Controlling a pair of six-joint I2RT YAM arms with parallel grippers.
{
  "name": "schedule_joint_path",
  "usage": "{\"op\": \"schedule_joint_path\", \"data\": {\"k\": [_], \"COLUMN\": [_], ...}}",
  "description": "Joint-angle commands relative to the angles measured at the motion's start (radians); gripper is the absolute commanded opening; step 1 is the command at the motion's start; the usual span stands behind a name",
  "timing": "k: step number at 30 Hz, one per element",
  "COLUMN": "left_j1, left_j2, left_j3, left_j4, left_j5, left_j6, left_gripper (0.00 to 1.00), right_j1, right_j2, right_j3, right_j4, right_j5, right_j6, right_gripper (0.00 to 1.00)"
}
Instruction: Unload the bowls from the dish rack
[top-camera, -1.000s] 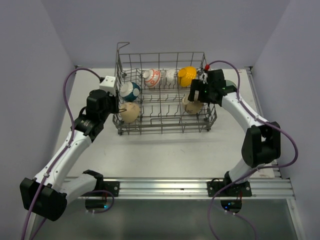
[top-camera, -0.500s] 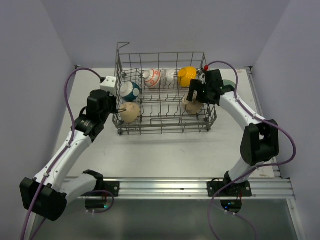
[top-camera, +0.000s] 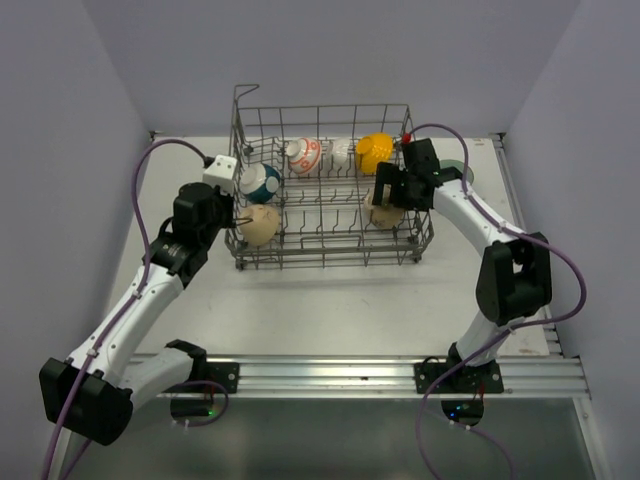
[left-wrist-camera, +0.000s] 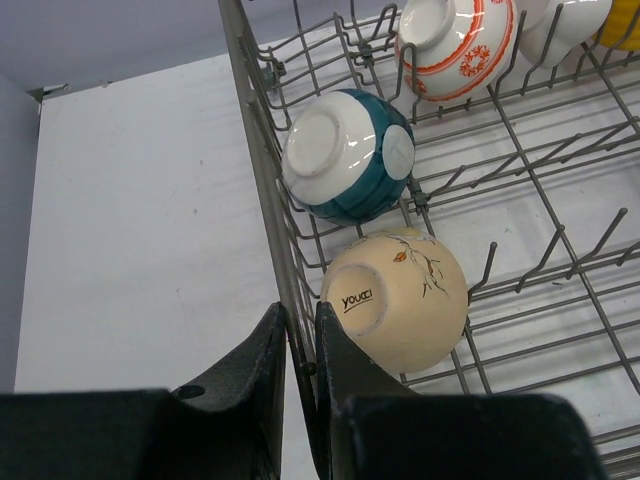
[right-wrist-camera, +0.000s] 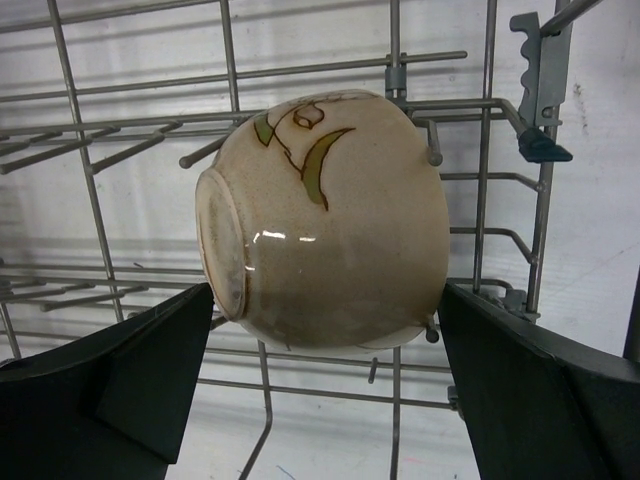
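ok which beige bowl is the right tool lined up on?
The leaf-painted beige bowl at the dish rack's right end, inside the open right tool. The other beige bowl, lettering on its foot, sits at the left end.

backdrop: plain pale lavender wall panels (top-camera: 330, 50), rear and both sides | centre: flat white worktop (top-camera: 330, 300) | bottom: silver aluminium rail (top-camera: 340, 371) | light: even

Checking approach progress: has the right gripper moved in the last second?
Yes. The right gripper lowered slightly, toward the beige bowl.
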Motion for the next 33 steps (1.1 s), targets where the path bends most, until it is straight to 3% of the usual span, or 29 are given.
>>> {"op": "schedule_joint_path", "data": {"k": [1,5,15,33], "left_j1": [-0.003,-0.003,-0.003,-0.003], "left_j2": [-0.027,-0.025,-0.03,-0.027], "left_j3": [-0.017,-0.016,-0.019,-0.02], "left_j4": [0.04,0.038,0.033,0.033], "left_j5": [0.011,0.017,0.032,0.034], "left_j6": [0.087,0.09,0.085,0.073], "left_gripper": [0.0,0.0,0.0,0.0], "right_j1": [0.011,0.015,0.017,0.009], "right_j2": [0.002,0.008,-0.093,-0.221], "right_j3": [0.047,0.033,-0.146,-0.335], "right_j4": [-0.057,-0.051,0.218,0.471], "right_j5": [0.015,0.012,-0.099,-0.254], "right_j6": [0.008,0.02,0.081,0.195], "right_gripper": [0.99,0.99,0.99,0.99]}}
